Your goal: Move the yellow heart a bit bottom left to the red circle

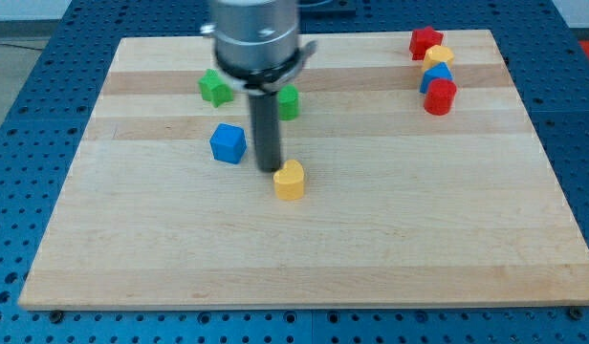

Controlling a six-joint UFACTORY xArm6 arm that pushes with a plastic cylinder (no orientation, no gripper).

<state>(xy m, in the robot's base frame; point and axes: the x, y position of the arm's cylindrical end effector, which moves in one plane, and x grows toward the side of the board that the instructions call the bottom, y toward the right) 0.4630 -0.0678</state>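
Observation:
The yellow heart (290, 180) lies near the board's middle. My tip (269, 168) stands just to its upper left, touching or nearly touching it. The red circle (440, 96) sits at the view's upper right, far from the heart, at the bottom of a tight column of blocks. The rod rises from the tip to the arm's grey body at the view's top.
Above the red circle are a blue block (435, 75), a yellow block (438, 56) and a red star (425, 41). A blue cube (228, 143) lies left of my tip. A green star (214, 87) and a green block (289, 101) flank the rod. The wooden board (294, 258) lies on a blue perforated table.

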